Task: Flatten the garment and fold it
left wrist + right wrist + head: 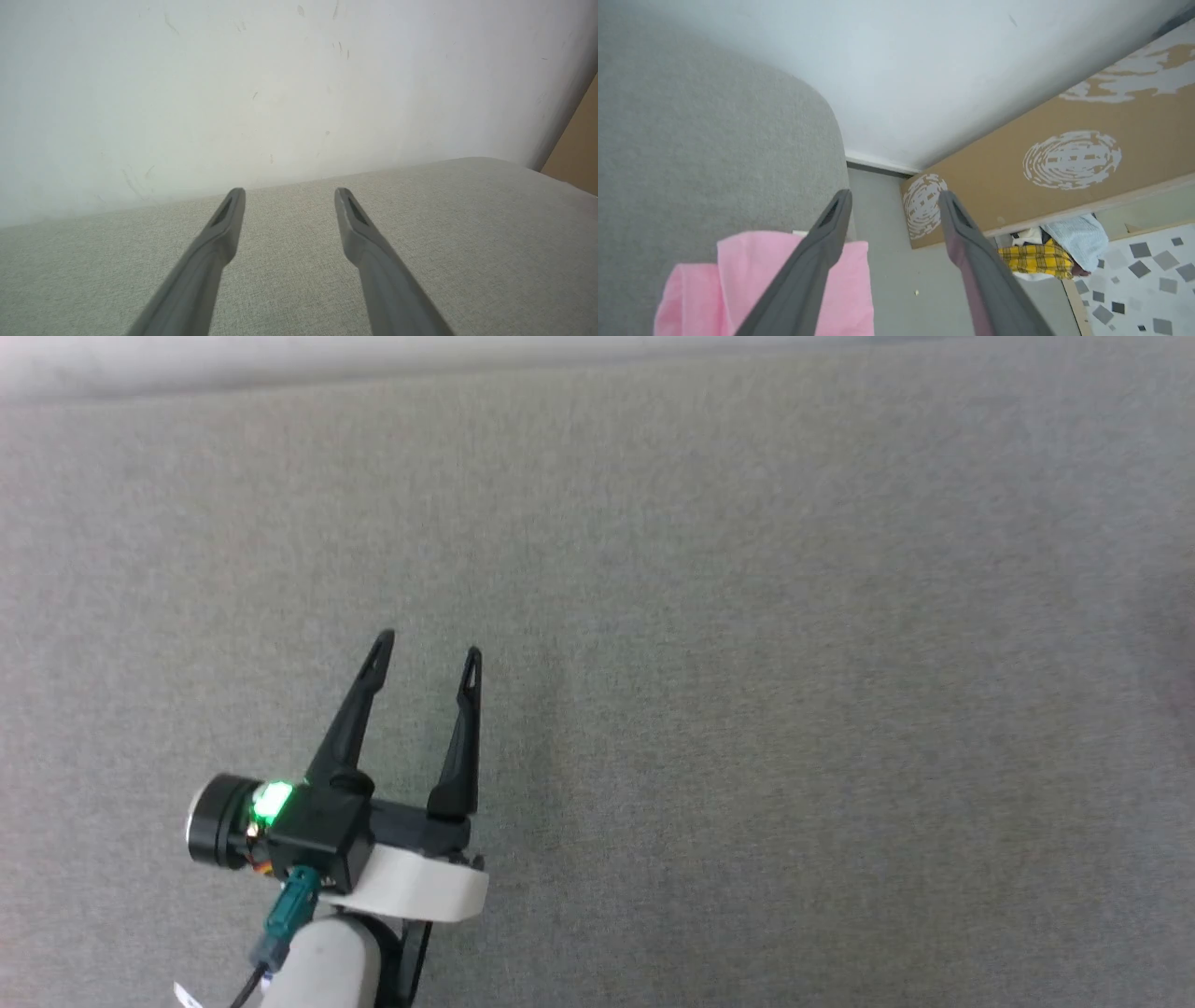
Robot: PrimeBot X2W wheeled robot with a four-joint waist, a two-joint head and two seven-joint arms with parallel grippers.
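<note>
Right pincer (895, 193) of mine wide, gripping nothing, pink garment (738, 270) bunched at grey surface (691, 140) edge behind it, my left pincer (429, 646) wide above that surface.

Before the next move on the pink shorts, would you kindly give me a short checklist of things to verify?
1. Left gripper open, nothing between its fingers: ok.
2. Right gripper open: ok.
3. Garment located: ok, just beyond the right gripper, at the edge of the gray surface.
4. Garment lying flat: not ok, it looks bunched, with a fold showing.
5. Garment wholly on the gray surface: cannot tell, part of it runs out of frame.
6. Right gripper's fingers free of the cloth: cannot tell, one finger overlaps it.
</note>
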